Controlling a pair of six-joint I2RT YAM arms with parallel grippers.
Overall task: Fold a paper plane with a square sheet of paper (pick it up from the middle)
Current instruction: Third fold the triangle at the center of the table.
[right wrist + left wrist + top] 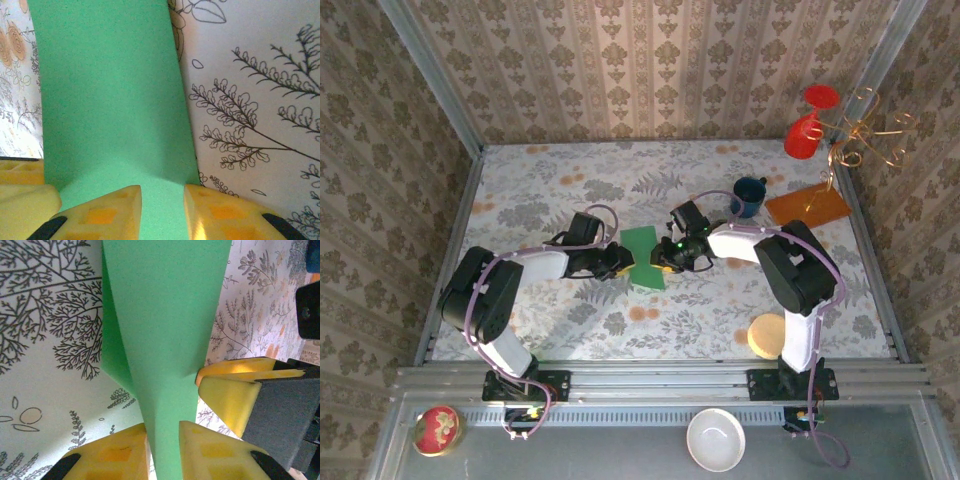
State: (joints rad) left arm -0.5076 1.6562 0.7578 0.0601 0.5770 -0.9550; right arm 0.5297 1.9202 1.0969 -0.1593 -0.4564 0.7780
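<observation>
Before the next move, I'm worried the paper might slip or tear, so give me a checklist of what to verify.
1. Grip of left pincer on the green sheet of paper: not yet sure, its jaws are still closing on the sheet.
2. Grip of right pincer on the sheet: cannot tell, its jaws stand apart with green between.
3. Both pincers at the sheet's middle: ok, seen from above.
4. Sheet lying flat: not ok, it bows and narrows between them.
5. The blue mug apart from the sheet: ok.
</observation>
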